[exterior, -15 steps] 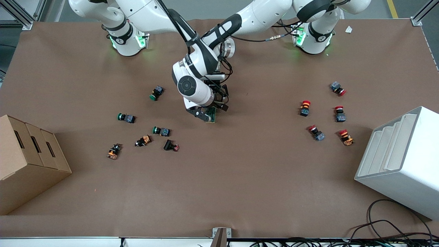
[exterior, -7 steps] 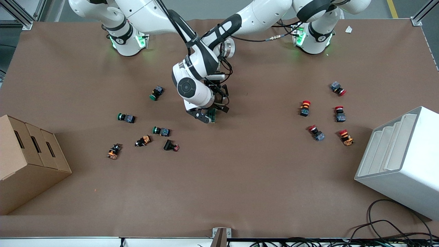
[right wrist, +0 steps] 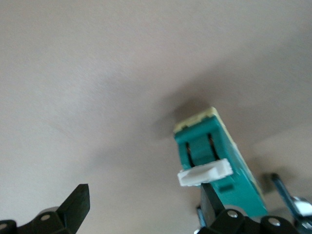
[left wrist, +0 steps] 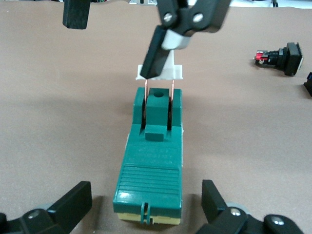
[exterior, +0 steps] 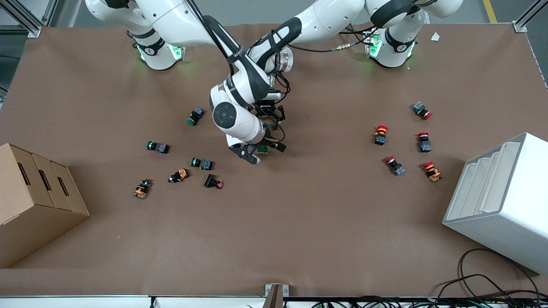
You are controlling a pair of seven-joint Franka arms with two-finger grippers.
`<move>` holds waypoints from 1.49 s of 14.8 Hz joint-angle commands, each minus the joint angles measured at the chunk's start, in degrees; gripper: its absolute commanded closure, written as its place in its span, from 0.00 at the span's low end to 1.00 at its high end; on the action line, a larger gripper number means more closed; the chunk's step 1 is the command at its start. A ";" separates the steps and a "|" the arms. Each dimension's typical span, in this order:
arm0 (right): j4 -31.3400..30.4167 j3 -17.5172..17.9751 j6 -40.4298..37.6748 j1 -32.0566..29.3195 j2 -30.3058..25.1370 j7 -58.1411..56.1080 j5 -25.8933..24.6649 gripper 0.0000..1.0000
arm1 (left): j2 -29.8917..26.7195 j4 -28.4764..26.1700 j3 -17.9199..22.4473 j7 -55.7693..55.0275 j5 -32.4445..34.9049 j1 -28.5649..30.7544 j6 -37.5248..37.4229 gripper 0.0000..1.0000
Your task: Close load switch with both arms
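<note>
The load switch (exterior: 262, 149) is a dark-green block lying on the brown table (exterior: 299, 222) near its middle. In the left wrist view the load switch (left wrist: 151, 161) has its white lever (left wrist: 163, 72) raised on two copper blades. My left gripper (left wrist: 146, 207) is open, with one finger on each side of the switch's end, neither touching it. My right gripper (exterior: 264, 152) is open over the switch, and one of its fingers (left wrist: 157, 51) rests against the white lever. The right wrist view shows the load switch (right wrist: 222, 161) and its lever (right wrist: 204, 173) by that finger.
Several green and orange push buttons (exterior: 201, 163) lie toward the right arm's end, and red ones (exterior: 380, 134) toward the left arm's end. A cardboard box (exterior: 34, 201) and a white bin (exterior: 501, 201) stand at the table's ends. A black-and-red button (left wrist: 280, 53) lies near the switch.
My right wrist and gripper have shifted toward the front edge of the table and a little toward the right arm's end. The switch shows in the same place in the front view. The left arm has barely moved.
</note>
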 commanded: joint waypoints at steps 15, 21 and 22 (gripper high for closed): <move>4.26 -0.02 0.90 -2.38 6.32 -7.83 -3.79 0.00 | 2.00 1.30 0.95 -1.31 0.97 -0.49 -0.23 0.00; 5.40 -0.37 -7.69 -8.34 3.70 -14.23 -5.02 0.00 | 2.00 1.30 0.95 -1.23 0.97 -0.40 -0.23 0.00; 5.49 -0.46 -10.68 -9.92 2.56 -16.42 -5.72 0.00 | 2.00 1.30 0.95 -1.31 0.97 -0.40 -0.15 0.00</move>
